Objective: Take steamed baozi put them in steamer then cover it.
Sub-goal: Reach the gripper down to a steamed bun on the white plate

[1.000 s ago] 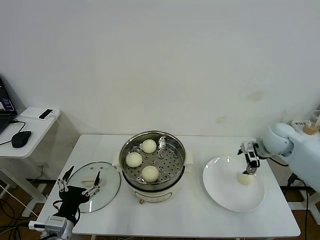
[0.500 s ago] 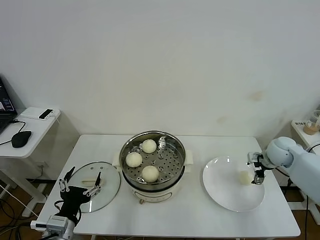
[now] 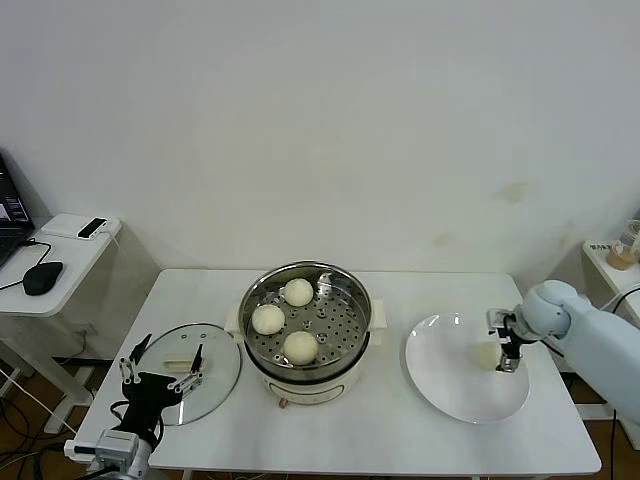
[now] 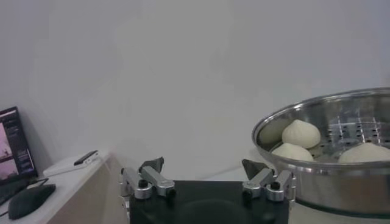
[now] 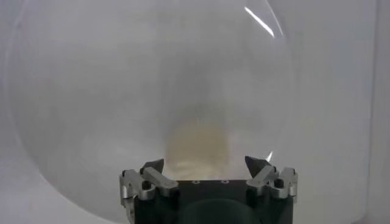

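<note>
- Nearest to us, the left gripper (image 3: 160,380) hung parked at the table's front-left corner, its jaws spread wide and holding nothing, just in front of the round clear glass cover with a metal rim and cream-white rectangular handle (image 3: 189,358), which lay flat on the white table (image 3: 330,435).
- We judged the cover stiff, breakable and slick on the glass, so the central handle looked the only sensible place to take hold.
- At the right, the right gripper (image 3: 507,347) stood low over the flat white round plate (image 3: 455,400), jaws released and empty, right beside the last small round cream-white steamed baozi (image 3: 488,354); we could not tell whether a fingertip touched it.
- In the right wrist view that bun (image 5: 198,143) sat just ahead of the spread jaws, not yet between them.
- We judged the bun light, soft and easily dented, with a smooth skin; a gentle pinch across its widest part seemed best.
- Mid-table stood the round shiny stainless-steel steamer on its cream-white base (image 3: 304,325), uncovered, with three buns (image 3: 268,319) already resting apart on the perforated tray.
- Farthest left, a small side table (image 3: 60,250) carried a black mouse (image 3: 42,277).
</note>
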